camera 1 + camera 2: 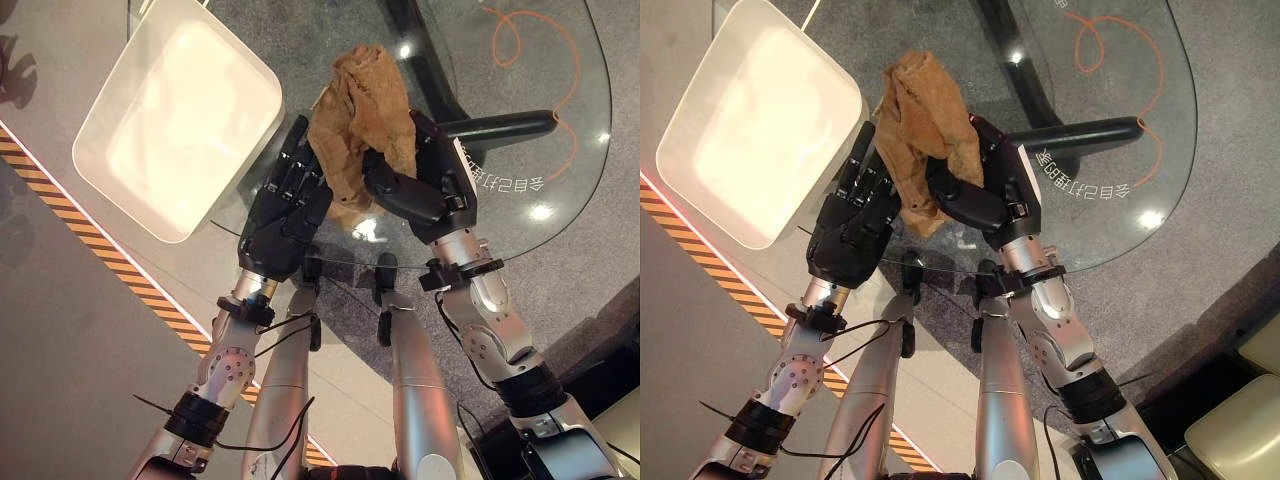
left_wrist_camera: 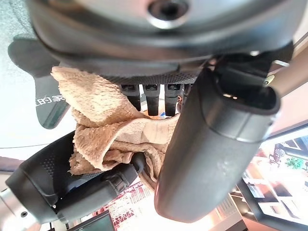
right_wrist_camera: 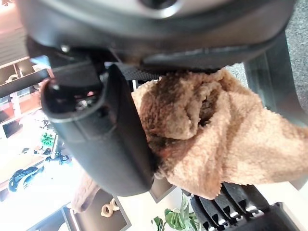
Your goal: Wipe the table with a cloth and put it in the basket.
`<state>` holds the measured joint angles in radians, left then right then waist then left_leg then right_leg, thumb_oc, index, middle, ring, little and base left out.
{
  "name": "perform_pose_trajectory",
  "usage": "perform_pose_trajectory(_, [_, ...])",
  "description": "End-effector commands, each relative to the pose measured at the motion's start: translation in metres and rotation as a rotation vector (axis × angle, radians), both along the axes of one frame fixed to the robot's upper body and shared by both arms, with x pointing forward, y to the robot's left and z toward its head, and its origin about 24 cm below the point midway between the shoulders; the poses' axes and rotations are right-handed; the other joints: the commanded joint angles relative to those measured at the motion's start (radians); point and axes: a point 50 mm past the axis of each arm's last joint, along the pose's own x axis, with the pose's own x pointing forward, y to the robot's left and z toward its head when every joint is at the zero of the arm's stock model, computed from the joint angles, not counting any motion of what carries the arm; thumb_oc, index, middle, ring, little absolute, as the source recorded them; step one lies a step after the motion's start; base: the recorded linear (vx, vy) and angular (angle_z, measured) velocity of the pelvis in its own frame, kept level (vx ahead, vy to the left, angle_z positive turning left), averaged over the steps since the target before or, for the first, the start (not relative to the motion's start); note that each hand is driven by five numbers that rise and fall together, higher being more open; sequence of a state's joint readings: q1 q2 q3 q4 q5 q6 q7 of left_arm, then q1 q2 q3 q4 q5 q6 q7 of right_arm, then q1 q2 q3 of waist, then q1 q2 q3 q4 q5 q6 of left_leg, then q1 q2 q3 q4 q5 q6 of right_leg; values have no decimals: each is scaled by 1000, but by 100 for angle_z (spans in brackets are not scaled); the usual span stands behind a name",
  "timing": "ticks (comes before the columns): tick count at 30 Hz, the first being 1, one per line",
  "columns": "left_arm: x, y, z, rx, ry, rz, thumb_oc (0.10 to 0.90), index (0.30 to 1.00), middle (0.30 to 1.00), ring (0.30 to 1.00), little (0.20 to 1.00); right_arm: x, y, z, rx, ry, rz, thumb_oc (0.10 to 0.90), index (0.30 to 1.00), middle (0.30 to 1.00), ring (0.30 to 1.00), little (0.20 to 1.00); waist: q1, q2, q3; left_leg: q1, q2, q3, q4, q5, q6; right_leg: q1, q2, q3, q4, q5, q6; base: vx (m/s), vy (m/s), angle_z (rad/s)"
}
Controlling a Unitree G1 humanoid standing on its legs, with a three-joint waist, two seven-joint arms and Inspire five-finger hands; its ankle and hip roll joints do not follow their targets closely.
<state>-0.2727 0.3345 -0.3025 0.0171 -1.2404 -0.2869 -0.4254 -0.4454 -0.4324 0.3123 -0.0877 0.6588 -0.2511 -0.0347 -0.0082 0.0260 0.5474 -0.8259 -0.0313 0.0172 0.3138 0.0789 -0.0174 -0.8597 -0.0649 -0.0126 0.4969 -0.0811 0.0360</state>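
Note:
A crumpled tan terry cloth [image 1: 360, 115] hangs bunched between my two hands over the near left edge of the round glass table [image 1: 520, 170]. My right hand [image 1: 432, 185] is shut on the cloth [image 3: 216, 130], its thumb and fingers curled round the right side. My left hand [image 1: 285, 205] stands open beside it, with straight fingers resting against the cloth's left side [image 2: 101, 120]. The white rectangular basket [image 1: 170, 120] sits just left of the hands, with nothing in it.
An orange scribbled line [image 1: 565, 60] marks the far right of the glass. A black table leg [image 1: 505, 125] shows beneath the glass. Yellow and black striped tape [image 1: 95, 235] runs along the floor to the left, below the basket.

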Motion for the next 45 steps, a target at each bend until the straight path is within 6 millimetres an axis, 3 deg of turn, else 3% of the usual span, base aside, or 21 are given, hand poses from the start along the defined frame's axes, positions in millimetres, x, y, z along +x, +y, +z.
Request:
perform_pose_trajectory(1, [-24, -10, 36, -25, -244, -79, 800, 900, 900, 900, 900, -45, 10, 66, 142, -407, 147, 100, 300, 300, 300, 200, -18, 24, -27, 28, -74, 19, 36, -70, 64, 15, 73, -5, -133, 120, 1, 0, 0, 0])
perform_pose_trajectory(6, [-24, -11, 39, -23, -256, -78, 800, 900, 900, 900, 900, -45, 17, 65, 68, -392, 196, 100, 300, 300, 300, 200, -17, 24, -27, 21, -76, 16, 33, -66, 64, 7, 74, -5, -131, 121, 2, 0, 0, 0])
perform_pose_trajectory(18, [-22, -6, 57, -26, -321, 4, 800, 900, 900, 900, 900, -50, 61, 46, -311, -343, 447, 100, 300, 300, 300, 200, -1, 21, -27, 21, -83, 2, 29, -56, 62, 11, 70, -10, -135, 119, 3, 0, 0, 0])
perform_pose_trajectory(30, [-19, -19, 72, 6, -326, -11, 800, 900, 900, 900, 900, -55, 84, 41, -474, -351, 577, 100, 300, 300, 300, 200, 2, 18, -27, 23, -89, -4, 24, -50, 61, 14, 74, -7, -143, 122, 4, 0, 0, 0])
perform_pose_trajectory(40, [-16, -35, 60, 13, -262, -111, 800, 900, 900, 900, 900, -59, 95, 48, -470, -389, 626, 100, 300, 300, 300, 200, 4, 18, -27, 23, -91, -3, 22, -48, 58, 18, 72, -7, -155, 127, 4, 0, 0, 0])
perform_pose_trajectory(41, [-16, -35, 59, -2, -261, -116, 578, 709, 709, 709, 678, -59, 95, 47, -473, -384, 624, 100, 300, 300, 300, 200, 4, 19, -27, 22, -91, -2, 22, -48, 58, 17, 72, -7, -155, 128, 3, 0, 0, 0])
perform_pose_trajectory(43, [-16, -34, 58, -17, -263, -117, 333, 500, 500, 500, 433, -58, 94, 47, -471, -378, 619, 100, 300, 300, 300, 200, 4, 19, -27, 23, -91, -1, 20, -48, 58, 16, 73, -7, -156, 128, 3, 0, 0, 0])
perform_pose_trajectory(44, [-16, -33, 58, -27, -265, -118, 100, 300, 300, 300, 200, -58, 94, 47, -468, -378, 614, 100, 300, 300, 300, 200, 4, 18, -27, 24, -91, -1, 19, -48, 58, 18, 72, -7, -159, 129, 3, 0, 0, 0])
perform_pose_trajectory(45, [-16, -32, 58, -40, -265, -119, 100, 300, 300, 300, 200, -57, 93, 48, -464, -379, 610, 100, 300, 300, 300, 200, 4, 17, -27, 24, -91, 0, 17, -47, 58, 19, 72, -8, -162, 130, 3, 0, 0, 0])
